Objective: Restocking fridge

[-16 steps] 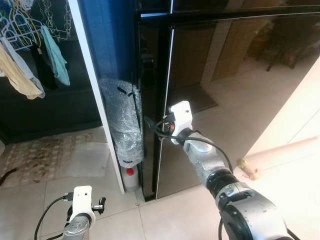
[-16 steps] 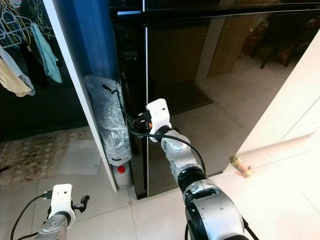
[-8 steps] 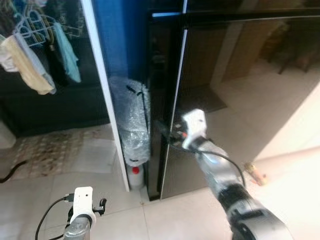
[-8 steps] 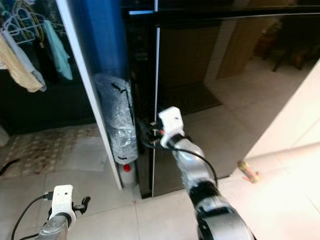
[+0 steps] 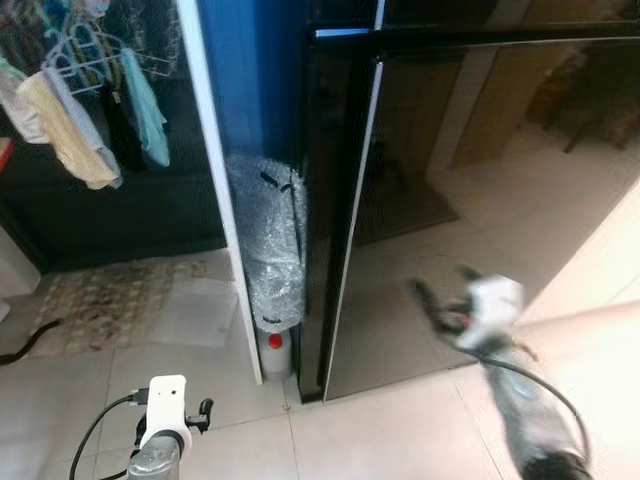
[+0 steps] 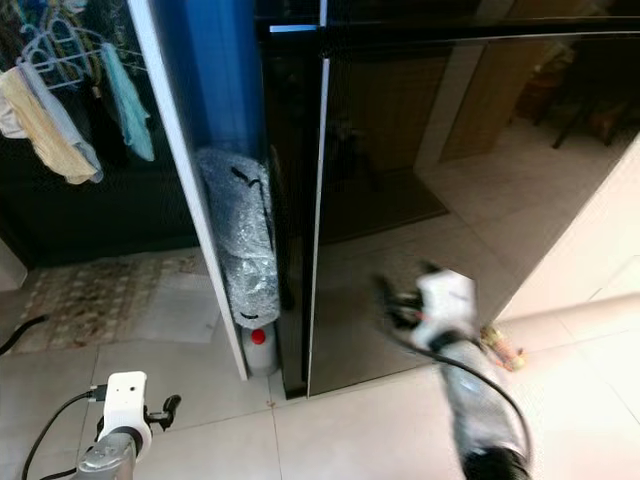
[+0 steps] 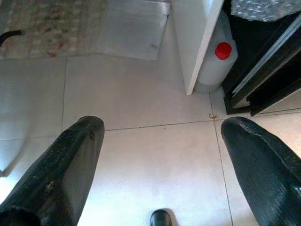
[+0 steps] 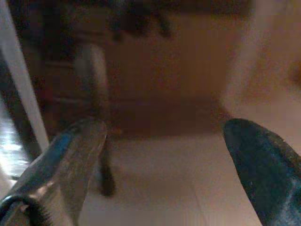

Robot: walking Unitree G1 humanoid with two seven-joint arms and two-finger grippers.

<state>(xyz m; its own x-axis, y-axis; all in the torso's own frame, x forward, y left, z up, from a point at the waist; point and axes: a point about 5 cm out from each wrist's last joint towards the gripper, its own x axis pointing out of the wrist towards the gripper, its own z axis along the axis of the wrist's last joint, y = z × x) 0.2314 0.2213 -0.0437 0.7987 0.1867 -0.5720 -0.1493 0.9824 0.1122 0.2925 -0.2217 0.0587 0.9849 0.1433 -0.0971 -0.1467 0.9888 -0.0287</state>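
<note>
- The tall black glossy fridge point(image 5: 480, 190) stands ahead, its mirror-like door reflecting the tiled room, its left edge beside a white post point(image 5: 222, 200).
- The right gripper point(image 8: 164, 155) hangs blurred in front of the fridge door's lower right part, its two black fingers spread wide and holding nothing.
- The left gripper point(image 7: 160, 160) is low at the near left above the pale floor tiles point(image 7: 141, 99), fingers wide apart and empty.
- A bubble-wrapped bundle point(image 5: 275, 240) leans between post and fridge, above a clear red-capped plastic jug point(image 7: 217, 63).
- Clothes on hangers point(image 5: 70, 110) hang at the far left.
</note>
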